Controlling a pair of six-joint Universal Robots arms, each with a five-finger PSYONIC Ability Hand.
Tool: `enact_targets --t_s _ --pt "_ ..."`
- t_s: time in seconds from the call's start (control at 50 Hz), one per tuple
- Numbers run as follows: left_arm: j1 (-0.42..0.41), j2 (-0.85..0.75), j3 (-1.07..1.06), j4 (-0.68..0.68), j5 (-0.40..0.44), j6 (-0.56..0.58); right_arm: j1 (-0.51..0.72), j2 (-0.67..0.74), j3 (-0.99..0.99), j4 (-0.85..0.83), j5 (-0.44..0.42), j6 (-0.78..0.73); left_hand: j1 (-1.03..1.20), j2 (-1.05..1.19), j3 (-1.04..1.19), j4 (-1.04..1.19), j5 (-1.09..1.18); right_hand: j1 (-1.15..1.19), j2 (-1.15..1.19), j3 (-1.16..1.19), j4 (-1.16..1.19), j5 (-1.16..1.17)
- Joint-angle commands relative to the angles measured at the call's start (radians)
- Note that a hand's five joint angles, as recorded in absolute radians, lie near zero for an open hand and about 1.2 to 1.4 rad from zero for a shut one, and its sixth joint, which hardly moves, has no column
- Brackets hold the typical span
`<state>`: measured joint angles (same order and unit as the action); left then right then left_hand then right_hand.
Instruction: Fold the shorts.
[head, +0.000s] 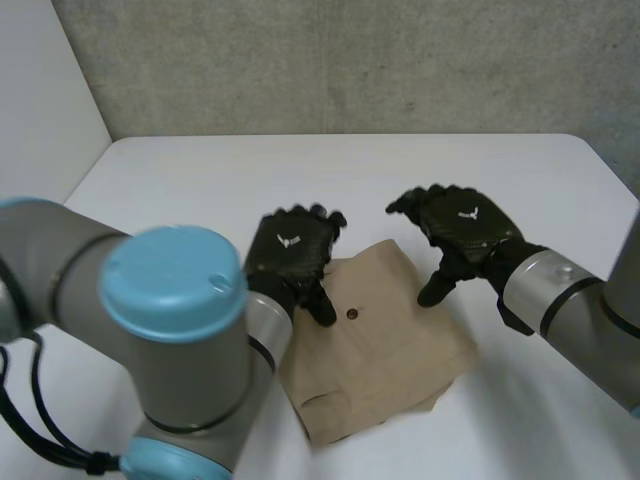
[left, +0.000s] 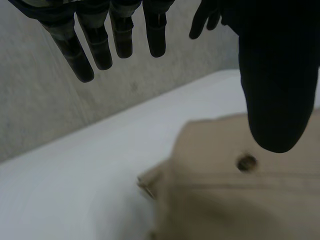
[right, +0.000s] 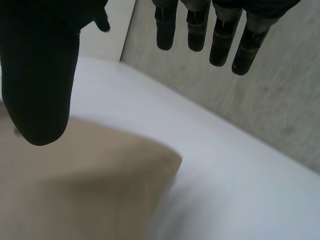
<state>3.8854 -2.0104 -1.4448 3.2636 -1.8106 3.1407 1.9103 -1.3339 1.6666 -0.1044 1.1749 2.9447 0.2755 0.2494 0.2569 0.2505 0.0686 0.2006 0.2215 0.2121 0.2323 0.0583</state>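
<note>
Tan shorts (head: 385, 345) lie folded into a compact rectangle on the white table (head: 300, 180), a dark button (head: 351, 314) facing up. My left hand (head: 292, 250) hovers over the fold's left far edge, fingers straight and open, thumb above the button (left: 247, 162). The shorts (left: 240, 195) lie under its palm. My right hand (head: 462, 232) is raised over the far right corner, open, thumb pointing down at the cloth. Its wrist view has the shorts (right: 75, 185) below the thumb (right: 40, 85), and nothing is held.
A grey concrete wall (head: 350, 60) rises behind the table's far edge. A pale panel (head: 40, 100) borders the left side. White tabletop stretches beyond and to the right of the shorts.
</note>
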Motion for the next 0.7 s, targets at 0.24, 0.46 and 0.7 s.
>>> enact_targets --t_s 0.24,0.46,0.7 --pt "-0.075 -0.229 -0.011 -0.055 -0.082 -0.110 -0.008 0.320 -0.151 0.221 0.025 -0.222 -0.006 0.020 0.012 0.019 0.026 -0.026 -0.047 -0.038 -0.058 -0.058" --pt "-0.061 -0.087 0.018 -0.081 -0.075 -0.053 0.003 0.173 -0.171 0.187 0.109 -0.228 -0.047 -0.021 -0.029 -0.022 -0.015 -0.026 -0.047 -0.038 -0.058 -0.058" --pt "0.182 0.280 0.131 -0.200 -0.020 -0.036 -0.008 -0.126 -0.243 0.031 0.399 0.119 -0.015 0.011 0.003 0.010 0.017 -0.026 -0.047 -0.038 -0.058 -0.058"
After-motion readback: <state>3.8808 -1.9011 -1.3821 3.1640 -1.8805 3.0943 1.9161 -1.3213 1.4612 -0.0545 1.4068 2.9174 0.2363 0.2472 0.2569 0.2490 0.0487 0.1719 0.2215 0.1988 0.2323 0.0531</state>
